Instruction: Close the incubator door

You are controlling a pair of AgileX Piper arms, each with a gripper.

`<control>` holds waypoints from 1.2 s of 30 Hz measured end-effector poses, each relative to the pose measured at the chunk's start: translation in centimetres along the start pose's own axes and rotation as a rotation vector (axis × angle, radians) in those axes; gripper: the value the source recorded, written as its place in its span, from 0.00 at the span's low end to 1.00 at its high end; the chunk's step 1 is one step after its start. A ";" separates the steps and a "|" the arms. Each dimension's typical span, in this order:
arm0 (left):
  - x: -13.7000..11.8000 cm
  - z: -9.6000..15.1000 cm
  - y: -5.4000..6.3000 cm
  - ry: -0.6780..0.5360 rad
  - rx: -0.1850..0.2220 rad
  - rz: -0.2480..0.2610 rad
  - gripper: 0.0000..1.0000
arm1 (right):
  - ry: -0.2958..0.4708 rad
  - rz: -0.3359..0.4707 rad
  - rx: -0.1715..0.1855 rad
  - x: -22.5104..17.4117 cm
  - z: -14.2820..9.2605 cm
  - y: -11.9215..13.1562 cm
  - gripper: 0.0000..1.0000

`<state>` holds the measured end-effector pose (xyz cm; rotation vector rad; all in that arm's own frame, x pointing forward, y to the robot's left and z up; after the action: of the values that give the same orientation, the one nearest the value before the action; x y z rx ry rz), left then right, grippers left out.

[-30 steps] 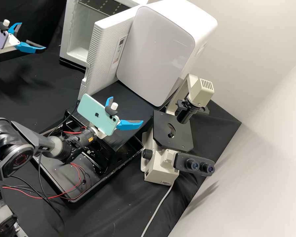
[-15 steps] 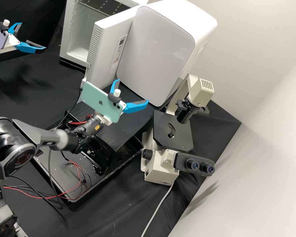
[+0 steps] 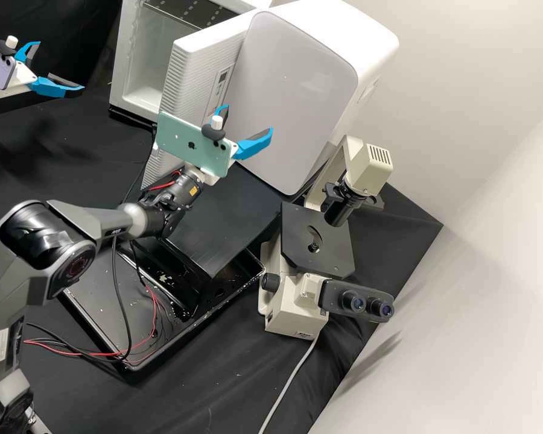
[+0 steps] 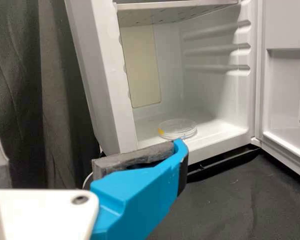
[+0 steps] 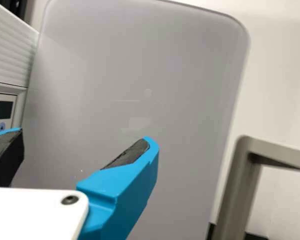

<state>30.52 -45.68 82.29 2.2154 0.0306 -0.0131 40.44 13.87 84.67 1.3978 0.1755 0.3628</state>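
Black cloth [image 3: 235, 374] covers the bench around the incubator [image 3: 119, 84], whose door [image 3: 193, 78] stands wide open near the right gripper [image 3: 247, 119], so I judge that the whole closing swing is left to do. Bent at its elbow, the right arm [image 3: 90, 220] extends above the black tray [image 3: 193, 321], and its gripper is empty with fingers spread, facing the glossy white cabinet [image 3: 289, 90]. Across the door from it, the left gripper [image 3: 60, 66] also holds nothing, fingers apart, with the petri dish [image 4: 177, 128] ahead of it on the incubator floor.
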 end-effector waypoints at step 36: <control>0.0 0.0 0.0 0.000 0.000 0.001 1.00 | 0.070 -0.041 -0.096 6.0 -5.4 -3.0 0.00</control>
<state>30.53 -45.69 82.30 2.2154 0.0299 -0.0129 44.70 20.64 81.35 1.2863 0.2408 0.3812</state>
